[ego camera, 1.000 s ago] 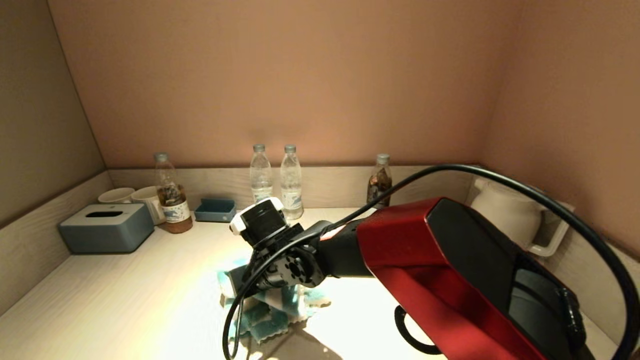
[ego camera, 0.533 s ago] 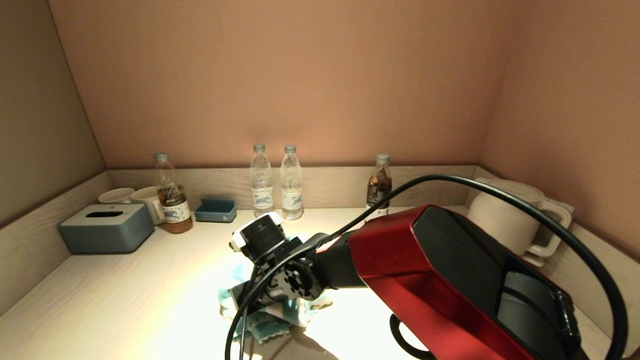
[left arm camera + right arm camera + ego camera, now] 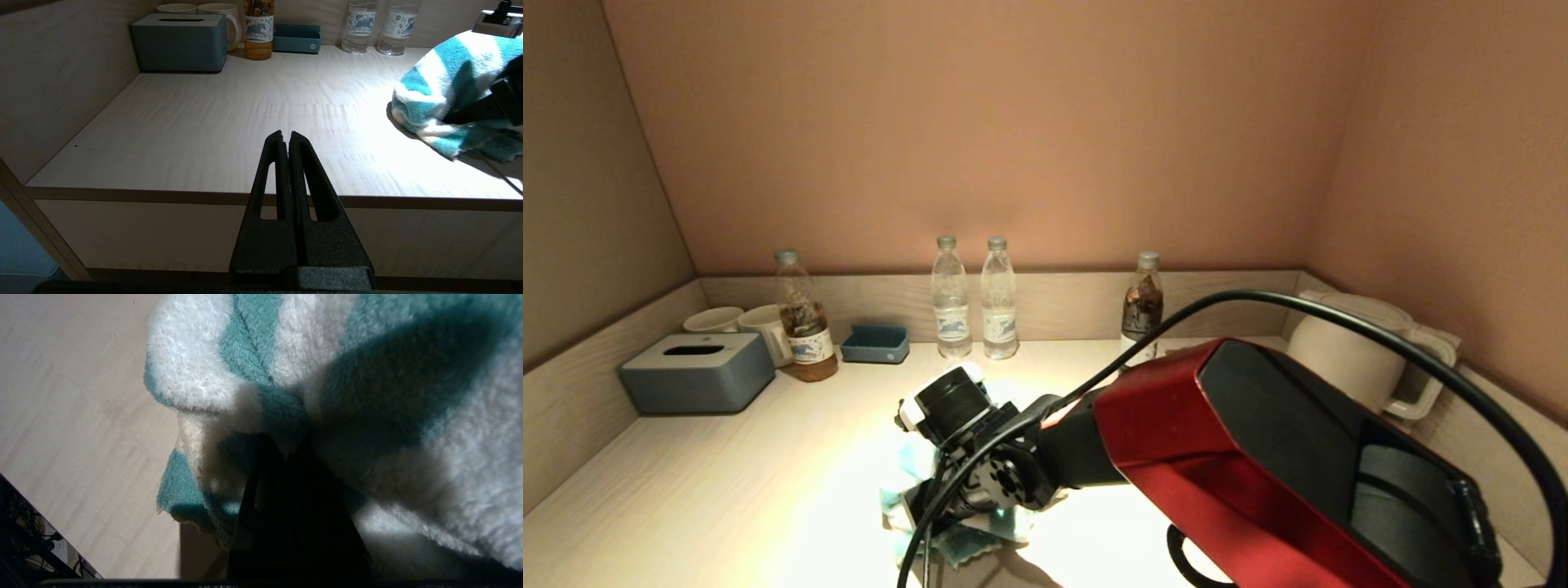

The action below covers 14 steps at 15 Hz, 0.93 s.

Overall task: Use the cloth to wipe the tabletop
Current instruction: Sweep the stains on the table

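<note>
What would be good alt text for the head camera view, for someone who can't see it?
The right end effector, on a red and black arm, presses a fluffy teal and white striped cloth onto the pale wood-grain tabletop. Along the back rim stand four plastic bottles, a grey-blue tissue box and a white kettle.

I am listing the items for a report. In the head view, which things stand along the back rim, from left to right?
Two white cups → brown-filled bottle → blue tray → two clear water bottles → dark-filled bottle → white kettle.
</note>
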### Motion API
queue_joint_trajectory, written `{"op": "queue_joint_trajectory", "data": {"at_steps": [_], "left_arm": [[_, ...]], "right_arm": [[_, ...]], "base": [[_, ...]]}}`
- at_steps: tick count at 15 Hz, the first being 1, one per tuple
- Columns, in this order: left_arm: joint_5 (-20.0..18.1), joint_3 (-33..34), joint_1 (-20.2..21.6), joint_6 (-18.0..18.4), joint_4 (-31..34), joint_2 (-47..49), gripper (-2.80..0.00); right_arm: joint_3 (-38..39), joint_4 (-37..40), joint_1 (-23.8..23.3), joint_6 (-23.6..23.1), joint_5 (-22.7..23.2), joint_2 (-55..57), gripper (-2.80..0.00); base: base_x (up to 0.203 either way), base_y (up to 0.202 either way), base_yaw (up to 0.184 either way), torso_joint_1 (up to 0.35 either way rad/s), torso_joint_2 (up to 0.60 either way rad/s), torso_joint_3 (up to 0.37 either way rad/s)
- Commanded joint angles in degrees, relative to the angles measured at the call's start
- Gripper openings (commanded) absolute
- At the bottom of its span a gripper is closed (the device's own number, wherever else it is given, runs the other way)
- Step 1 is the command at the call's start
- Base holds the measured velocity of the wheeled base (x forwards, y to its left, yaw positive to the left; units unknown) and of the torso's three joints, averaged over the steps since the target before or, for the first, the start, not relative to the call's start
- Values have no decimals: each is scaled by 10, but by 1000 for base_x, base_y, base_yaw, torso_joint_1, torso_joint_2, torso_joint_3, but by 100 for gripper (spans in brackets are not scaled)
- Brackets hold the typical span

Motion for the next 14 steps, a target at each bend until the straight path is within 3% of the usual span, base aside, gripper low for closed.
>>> {"op": "queue_joint_trajectory", "data": {"at_steps": [1, 4, 8, 12, 14], "left_arm": [[0, 0, 0, 0, 0, 0, -280], [0, 0, 0, 0, 0, 0, -280], [0, 0, 0, 0, 0, 0, -280], [0, 0, 0, 0, 0, 0, -280], [0, 0, 0, 0, 0, 0, -280]], "right_arm": [[77, 3, -1, -6, 0, -42, -280], [140, -5, -14, -10, 0, -86, -280], [151, -11, -19, -12, 0, -94, -280], [312, -66, -84, -32, 1, -198, -280], [378, -97, -143, -47, 2, -239, -280]], "base": [[0, 0, 0, 0, 0, 0], [0, 0, 0, 0, 0, 0], [0, 0, 0, 0, 0, 0], [0, 0, 0, 0, 0, 0], [0, 0, 0, 0, 0, 0]]}}
